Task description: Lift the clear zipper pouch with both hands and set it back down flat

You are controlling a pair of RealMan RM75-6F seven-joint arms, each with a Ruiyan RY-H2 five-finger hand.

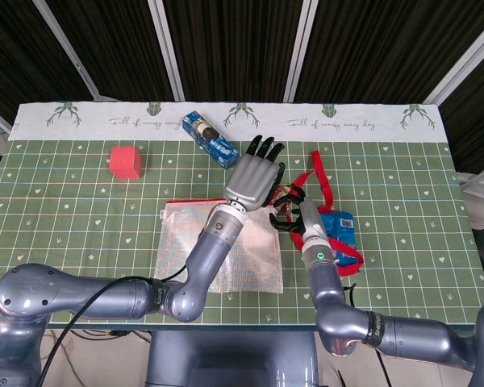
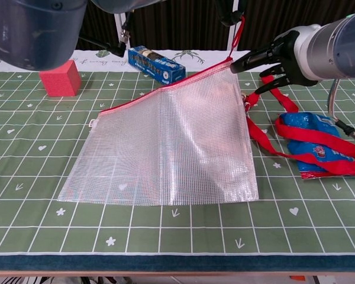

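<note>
the far right corner of the clear zipper pouch (image 2: 165, 148) is held up by the left hand (image 1: 254, 177), fingers extended. the right hand (image 2: 272, 59) is seen at that corner, fingers apart; its grip cannot be told. the pouch's near edge rests on the worktop (image 2: 165, 236).

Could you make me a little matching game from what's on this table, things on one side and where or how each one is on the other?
Things:
1. red cube
2. blue box
3. clear zipper pouch
4. red strap

Descriptions:
A. looped around a blue packet, on the right
B. one corner raised, the rest lying on the mat
C. far left of the mat, alone
D. near the white strip at the far edge

Pairs: 1-C, 2-D, 3-B, 4-A
</note>
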